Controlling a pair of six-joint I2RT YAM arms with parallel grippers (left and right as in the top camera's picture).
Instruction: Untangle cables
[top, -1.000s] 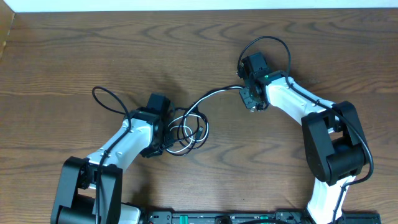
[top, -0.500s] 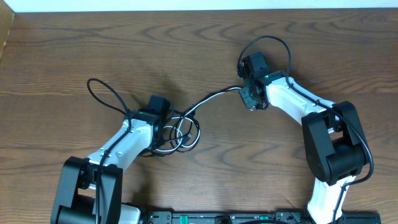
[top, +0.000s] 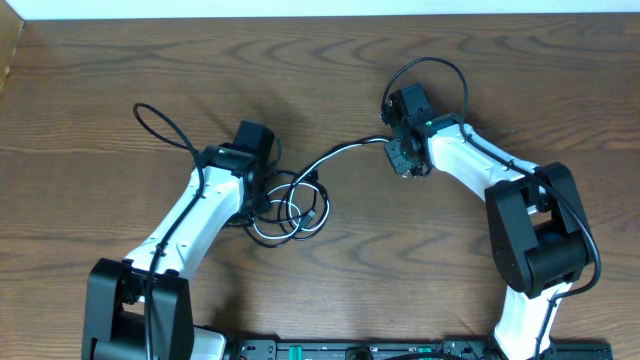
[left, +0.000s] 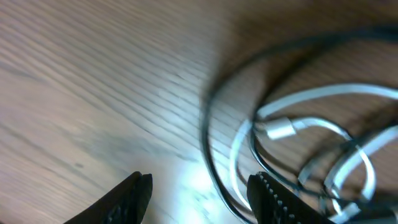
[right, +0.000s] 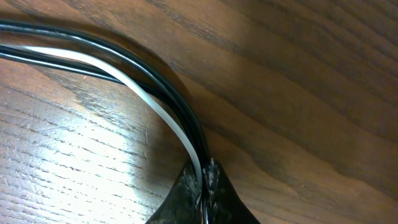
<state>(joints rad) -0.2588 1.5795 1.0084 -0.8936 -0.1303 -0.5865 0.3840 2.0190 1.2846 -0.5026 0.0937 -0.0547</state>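
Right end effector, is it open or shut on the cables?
Shut on the cables: in the right wrist view the right end effector pinches the black and white cords between closed fingers.

The cables (top: 296, 208) lie coiled on the desk (top: 150, 70), left of centre, just right of the left end effector (top: 256, 203). From the coil, strands run back and rightward into the right end effector (top: 405, 160).

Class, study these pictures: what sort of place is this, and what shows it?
Likely a robotics lab bench: a left arm and a right arm mounted at a wooden table, with tangled cables between them.
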